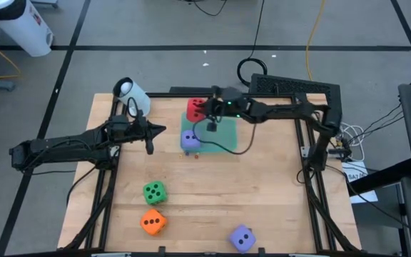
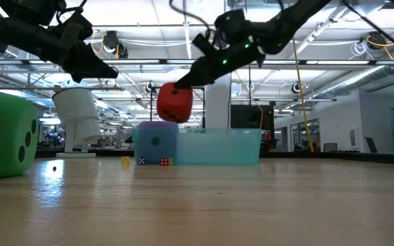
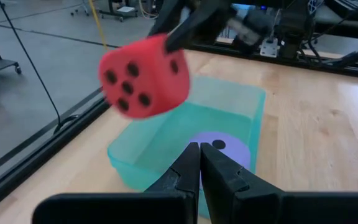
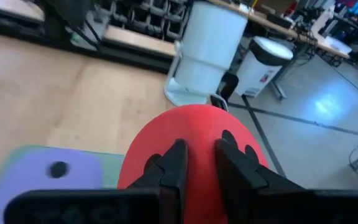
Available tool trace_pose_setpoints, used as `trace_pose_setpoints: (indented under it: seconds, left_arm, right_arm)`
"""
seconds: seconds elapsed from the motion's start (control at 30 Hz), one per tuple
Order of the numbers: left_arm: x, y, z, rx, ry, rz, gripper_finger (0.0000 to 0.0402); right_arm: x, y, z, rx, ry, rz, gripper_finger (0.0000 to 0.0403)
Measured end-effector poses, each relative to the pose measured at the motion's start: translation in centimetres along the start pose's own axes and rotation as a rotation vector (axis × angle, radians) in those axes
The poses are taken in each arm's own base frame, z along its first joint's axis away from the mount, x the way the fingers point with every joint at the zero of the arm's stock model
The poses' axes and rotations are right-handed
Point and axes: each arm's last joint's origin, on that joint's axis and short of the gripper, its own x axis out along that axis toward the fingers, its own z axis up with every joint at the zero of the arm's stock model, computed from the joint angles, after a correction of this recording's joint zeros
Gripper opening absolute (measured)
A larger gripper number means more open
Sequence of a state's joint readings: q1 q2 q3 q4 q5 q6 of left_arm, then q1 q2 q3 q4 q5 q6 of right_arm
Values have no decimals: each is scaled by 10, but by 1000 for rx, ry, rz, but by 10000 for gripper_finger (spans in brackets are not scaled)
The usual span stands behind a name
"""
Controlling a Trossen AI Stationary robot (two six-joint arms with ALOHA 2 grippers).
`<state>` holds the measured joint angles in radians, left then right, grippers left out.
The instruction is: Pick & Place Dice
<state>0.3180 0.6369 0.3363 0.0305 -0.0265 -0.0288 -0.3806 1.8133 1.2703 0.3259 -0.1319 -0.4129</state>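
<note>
Five soft dice in the high view: right gripper (image 1: 204,108) pinched the red soft die (image 1: 196,108) over the walled teal tray (image 1: 227,132), beside the purple-blue die (image 1: 190,139) at its edge.

Low view: die hung clear above the tray; releasing from there, it could bounce out.

Wrist views: left gripper (image 3: 200,163) clenched empty, hovering near; right fingers nipped the die's top, arm reaching across.

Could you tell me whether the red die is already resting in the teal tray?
Not yet: the red die hangs above the teal tray, pinched by the right gripper.
</note>
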Motion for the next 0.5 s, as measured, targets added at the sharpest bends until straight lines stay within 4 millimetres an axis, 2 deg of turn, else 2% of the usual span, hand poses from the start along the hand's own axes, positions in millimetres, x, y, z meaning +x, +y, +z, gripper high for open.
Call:
trace_pose_setpoints:
  seconds: [0.17, 0.5]
  left_arm:
    - [0, 0, -2, 2, 18, 0, 21]
    - [0, 0, -3, 55, 28, 1, 21]
  right_arm:
    - [25, 4, -17, -6, 40, 20, 56]
    - [48, 30, -40, -106, 78, 82, 56]
